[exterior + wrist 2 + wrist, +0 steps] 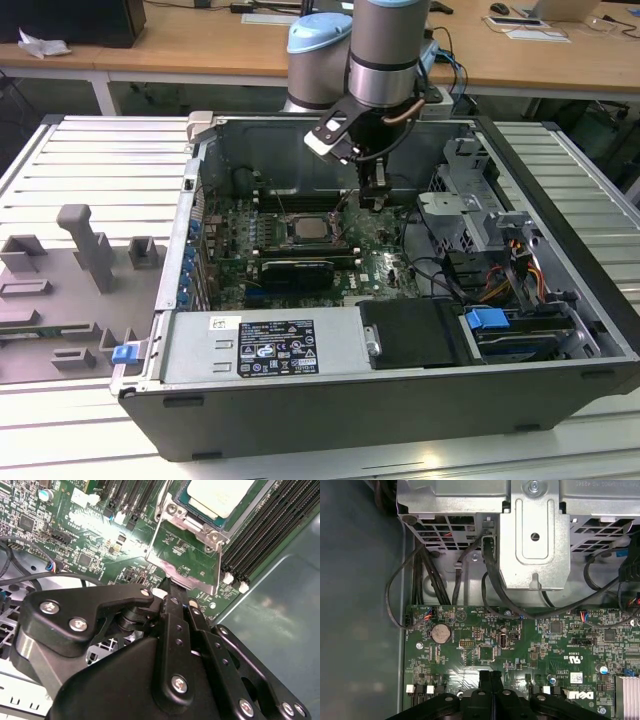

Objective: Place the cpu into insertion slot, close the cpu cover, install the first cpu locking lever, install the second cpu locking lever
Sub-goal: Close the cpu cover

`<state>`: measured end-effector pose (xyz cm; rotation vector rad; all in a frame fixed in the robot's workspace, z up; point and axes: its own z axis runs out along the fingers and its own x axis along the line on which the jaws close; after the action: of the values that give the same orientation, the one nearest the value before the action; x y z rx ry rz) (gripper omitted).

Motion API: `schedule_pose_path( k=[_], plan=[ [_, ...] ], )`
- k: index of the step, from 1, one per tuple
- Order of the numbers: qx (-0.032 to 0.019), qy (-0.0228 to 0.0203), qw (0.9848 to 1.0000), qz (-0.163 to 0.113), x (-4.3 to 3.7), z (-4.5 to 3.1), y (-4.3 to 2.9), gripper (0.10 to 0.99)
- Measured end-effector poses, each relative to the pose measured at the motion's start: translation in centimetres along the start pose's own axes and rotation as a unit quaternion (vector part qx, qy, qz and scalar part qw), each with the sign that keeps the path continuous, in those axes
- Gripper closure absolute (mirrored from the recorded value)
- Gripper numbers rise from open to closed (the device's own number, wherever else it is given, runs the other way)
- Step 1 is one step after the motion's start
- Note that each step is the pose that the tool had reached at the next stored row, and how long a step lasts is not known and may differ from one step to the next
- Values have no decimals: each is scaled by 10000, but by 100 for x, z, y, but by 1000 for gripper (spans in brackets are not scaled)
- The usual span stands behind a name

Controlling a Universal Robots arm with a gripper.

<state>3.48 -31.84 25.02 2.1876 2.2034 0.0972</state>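
The cpu (220, 495) lies flat in the insertion slot (200, 524) on the green board, its silver-grey top showing; the exterior view has the cpu (306, 228) mid-board. The cpu cover (192, 581) stands tilted up off the slot, hinged at the slot's rim, and green board shows through its window. My gripper (172, 587) is shut, its tips against the cover's free edge. In the exterior view the gripper (372, 205) hangs just to the exterior view's right of the cpu. The fingers (485, 677) are pressed together in the first wrist view.
Long black memory slots (260, 535) flank the socket. A silver drive cage (535, 535) and black cables (490, 585) sit beyond the board's edge. The power supply (265, 345) fills the case front. Grey fixtures (85, 250) stand on the table at the exterior view's left.
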Motion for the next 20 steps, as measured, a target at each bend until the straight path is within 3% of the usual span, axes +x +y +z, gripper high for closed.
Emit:
schedule_pose_path(
  k=[20],
  plan=[
    [0, 0, 10000, -1, 1, -7, -98, 980]
  ],
)
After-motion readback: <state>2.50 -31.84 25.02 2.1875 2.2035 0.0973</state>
